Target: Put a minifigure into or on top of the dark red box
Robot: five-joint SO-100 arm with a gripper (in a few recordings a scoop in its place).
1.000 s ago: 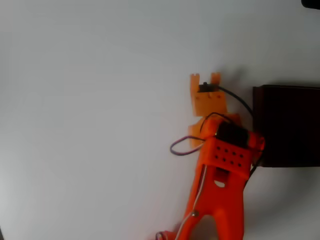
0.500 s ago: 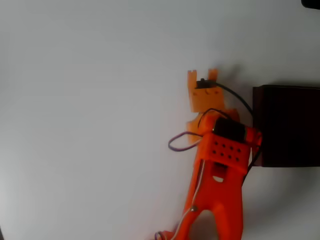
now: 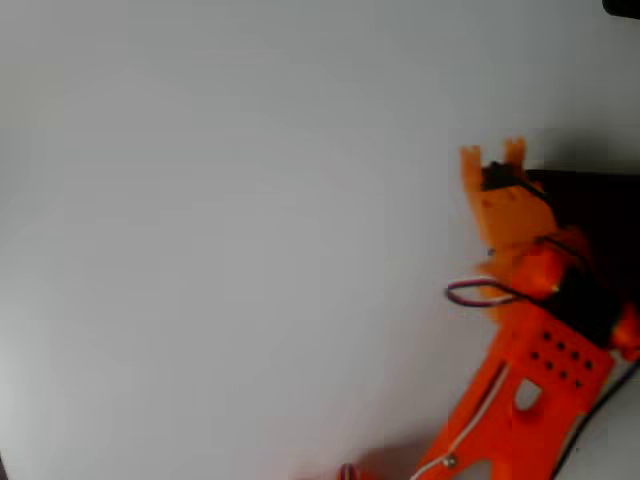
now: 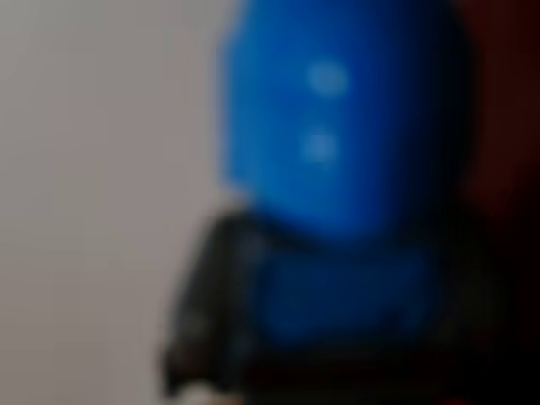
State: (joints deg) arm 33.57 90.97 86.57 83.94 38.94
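Observation:
In the wrist view the minifigure [image 4: 337, 126] sits very close and blurred, with a bright blue head over a dark body. My orange gripper [image 3: 492, 156] is shut on it; the overhead view hides the figure under the gripper. The gripper's tip hangs at the upper left corner of the dark red box [image 3: 600, 205], and the orange arm covers the box's left and lower parts. A dark red strip of the box [image 4: 506, 84] shows at the right edge of the wrist view, behind the figure.
The white table [image 3: 220, 240] spreads bare to the left of the arm. A purple-and-red wire loop [image 3: 475, 293] sticks out from the arm's left side. A small dark object [image 3: 622, 6] sits at the top right corner.
The arm has swung to the right, carrying the gripper from well left of the box to its upper left corner. The arm now covers much of the box.

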